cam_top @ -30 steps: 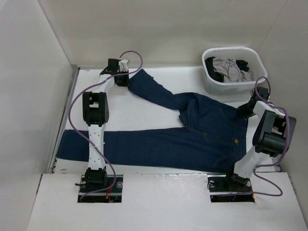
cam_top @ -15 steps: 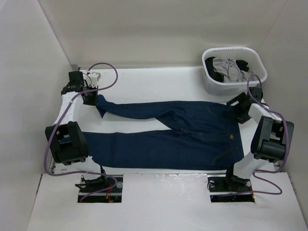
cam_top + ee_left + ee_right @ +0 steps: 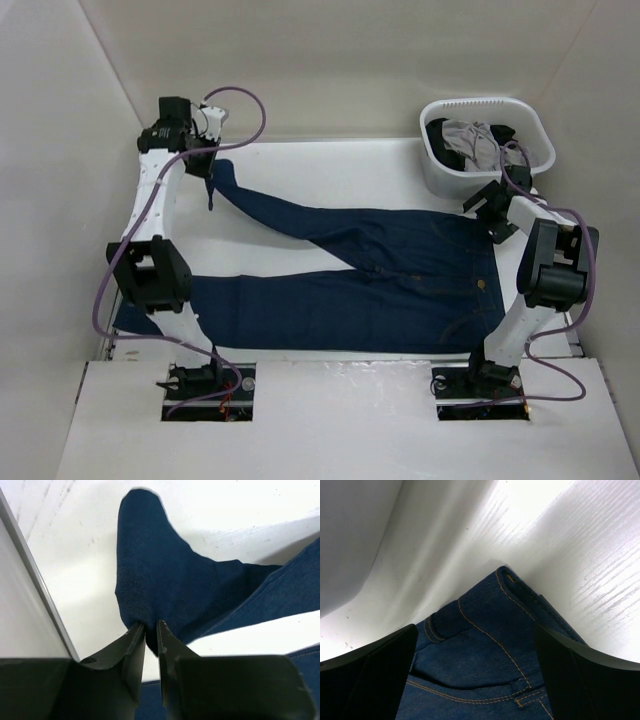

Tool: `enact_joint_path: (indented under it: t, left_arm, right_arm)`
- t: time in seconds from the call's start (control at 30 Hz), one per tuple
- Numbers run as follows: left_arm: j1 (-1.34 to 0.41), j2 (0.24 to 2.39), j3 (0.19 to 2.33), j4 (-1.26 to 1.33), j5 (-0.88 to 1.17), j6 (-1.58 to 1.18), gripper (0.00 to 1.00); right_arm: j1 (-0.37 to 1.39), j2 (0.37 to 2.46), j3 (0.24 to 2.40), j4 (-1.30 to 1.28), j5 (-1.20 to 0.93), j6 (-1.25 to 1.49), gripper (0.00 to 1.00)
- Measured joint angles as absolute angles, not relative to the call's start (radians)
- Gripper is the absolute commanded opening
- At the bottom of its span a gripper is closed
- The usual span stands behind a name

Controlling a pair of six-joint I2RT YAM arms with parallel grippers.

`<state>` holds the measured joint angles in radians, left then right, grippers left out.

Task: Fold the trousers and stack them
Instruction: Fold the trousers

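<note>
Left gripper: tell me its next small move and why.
Probably lower the hem to the table and release: the left gripper pinches the far leg of the trousers, lifted but hanging slack, while the right gripper stands open above the waistband.

Two arms are working over one table (image 3: 350,165), each carrying one gripper: the left gripper (image 3: 208,172) and the right gripper (image 3: 492,214). One pair of trousers (image 3: 400,280) is stretching between them, its two legs both running toward the left gripper's side. One basket (image 3: 487,102) is sitting just beyond the right gripper, holding one grey garment (image 3: 478,145) and black cloth (image 3: 440,135) showing in two spots, which may be one piece or two.
</note>
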<state>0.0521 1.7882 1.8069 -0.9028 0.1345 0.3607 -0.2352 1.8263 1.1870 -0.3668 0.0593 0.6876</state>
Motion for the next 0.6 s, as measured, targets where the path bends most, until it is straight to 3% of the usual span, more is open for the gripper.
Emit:
enact_joint_path:
  t: [0.17,0.3,0.37,0.47,0.6]
  left_arm:
    - [-0.001,1.963,2.041,-1.007,0.115,0.389,0.28]
    - [-0.05,2.164,2.167,-1.045,0.109,0.405,0.52]
    - [-0.068,2.273,2.221,-1.037,0.109,0.395,0.57]
    - [-0.067,2.325,2.196,-1.008,0.124,0.371,0.6]
    - [0.008,2.148,1.97,-0.865,0.155,0.384,0.61]
  right_arm:
    - [-0.234,1.826,1.187,-0.371,0.073,0.684,1.0]
    - [-0.234,1.826,1.187,-0.374,0.075,0.683,1.0]
    - [-0.234,1.826,1.187,-0.374,0.075,0.682,1.0]
    - [-0.231,1.826,1.186,-0.374,0.076,0.676,1.0]
    - [-0.224,1.816,1.171,-0.369,0.078,0.668,1.0]
